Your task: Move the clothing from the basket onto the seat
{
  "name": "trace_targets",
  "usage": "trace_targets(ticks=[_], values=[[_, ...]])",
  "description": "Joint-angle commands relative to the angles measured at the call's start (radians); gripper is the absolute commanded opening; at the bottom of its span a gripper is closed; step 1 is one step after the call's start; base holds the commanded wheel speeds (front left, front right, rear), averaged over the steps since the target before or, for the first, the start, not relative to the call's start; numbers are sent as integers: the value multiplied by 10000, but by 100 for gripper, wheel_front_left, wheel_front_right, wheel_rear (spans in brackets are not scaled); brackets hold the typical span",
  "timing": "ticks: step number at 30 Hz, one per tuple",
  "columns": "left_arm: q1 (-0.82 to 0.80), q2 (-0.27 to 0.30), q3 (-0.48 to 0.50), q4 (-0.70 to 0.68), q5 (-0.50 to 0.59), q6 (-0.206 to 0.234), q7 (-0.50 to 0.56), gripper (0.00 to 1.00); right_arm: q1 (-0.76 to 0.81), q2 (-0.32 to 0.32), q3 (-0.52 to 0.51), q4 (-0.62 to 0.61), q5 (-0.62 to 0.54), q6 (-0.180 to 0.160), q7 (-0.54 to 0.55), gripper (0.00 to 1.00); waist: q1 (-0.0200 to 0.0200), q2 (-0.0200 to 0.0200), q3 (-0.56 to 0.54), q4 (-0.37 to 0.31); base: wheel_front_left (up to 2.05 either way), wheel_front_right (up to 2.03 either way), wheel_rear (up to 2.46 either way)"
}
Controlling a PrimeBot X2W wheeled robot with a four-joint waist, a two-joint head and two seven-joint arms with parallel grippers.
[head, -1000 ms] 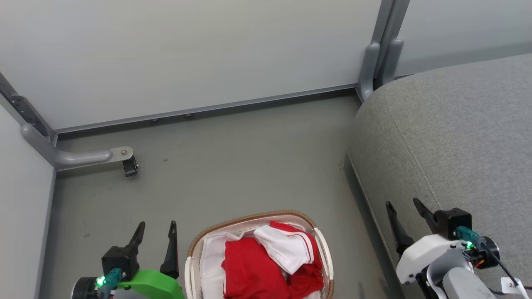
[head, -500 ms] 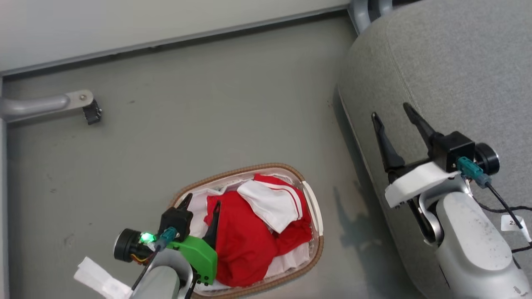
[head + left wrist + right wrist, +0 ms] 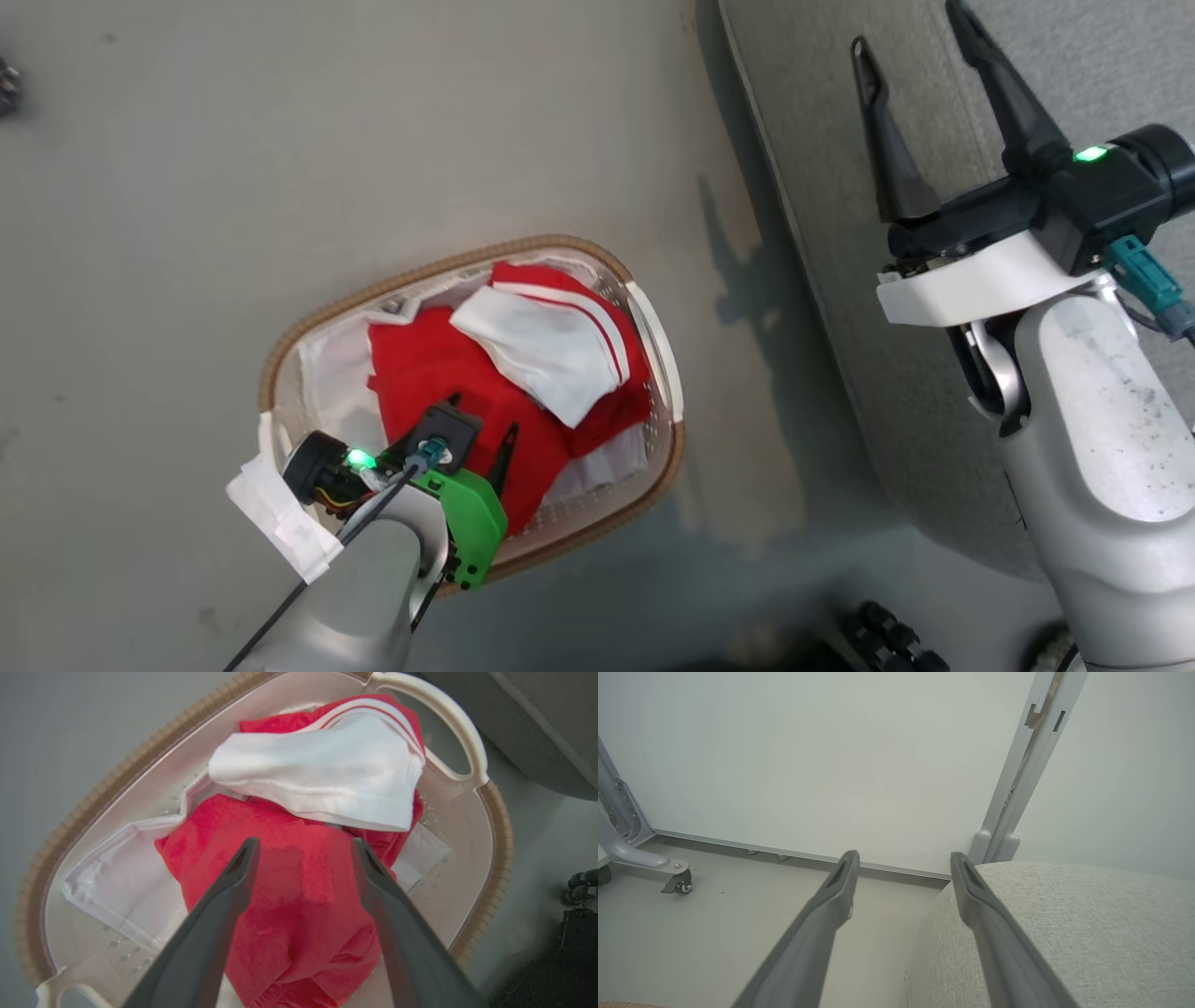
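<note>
The oval cream basket (image 3: 308,322) with a brown woven rim stands on the floor, left of the grey seat (image 3: 840,280). The clothing lies inside it: a plain red garment (image 3: 420,359) and a red one with a white panel and thin stripes (image 3: 546,350) on top. My left gripper (image 3: 481,422) hangs open over the basket. In the left wrist view its fingers straddle the plain red garment (image 3: 303,905) just above the cloth, below the white-panelled garment (image 3: 327,774). My right gripper (image 3: 906,28) is open and holds nothing, over the seat's left edge (image 3: 1064,924).
A thin white liner sheet (image 3: 117,882) lies under the garments. Pale partition panels with a grey post (image 3: 1017,779) and a caster foot (image 3: 679,884) close off the far side. Dark wheel parts (image 3: 887,635) show at the bottom. Bare grey floor surrounds the basket.
The head camera has tilted down, shifting the whole picture. My left gripper has come from beside the basket to over the red garment. My right gripper sits higher in the picture.
</note>
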Motion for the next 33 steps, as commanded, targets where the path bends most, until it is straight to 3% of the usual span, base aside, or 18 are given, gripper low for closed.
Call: trace_targets(ticks=[1, 13, 14, 15, 23, 27, 33], values=[[-341, 107, -119, 263, -303, -15, 7, 100, -123, -48, -73, -114, -70, -10, -45, 100, -3, 0, 1641, -814, 0, 0, 0], [-1199, 89, -1090, 1381, -1701, 55, 716, 100, -226, -19, -246, -80, -210, -10, -45, 100, -3, 0, 2151, -765, 0, 0, 0], [-1207, 86, -1146, 1411, -1752, 44, 721, 62, -247, -23, -240, -53, -207, -10, -45, 100, -3, 0, 2107, -757, 0, 0, 0], [-1262, 87, -1178, 1431, -1804, 92, 598, 0, -259, -31, -234, 2, -199, -10, -45, 100, -3, 0, 2018, -742, 0, 0, 0], [-548, 77, -1134, 1036, -2358, 272, -16, 0, 315, 84, -106, 432, -196, -10, -45, 100, -3, 0, 334, -407, 0, 0, 0], [90, 163, -771, -350, -2177, 539, -14, 0, 781, 148, 58, 700, -115, -11, -45, 100, -3, 0, -737, -145, 0, 0, 0], [1420, 396, -37, -2213, -1637, 603, -7, 0, 1691, 242, 290, 1156, -75, -11, -45, 100, -3, 0, -2284, 237, 0, 0, 0]])
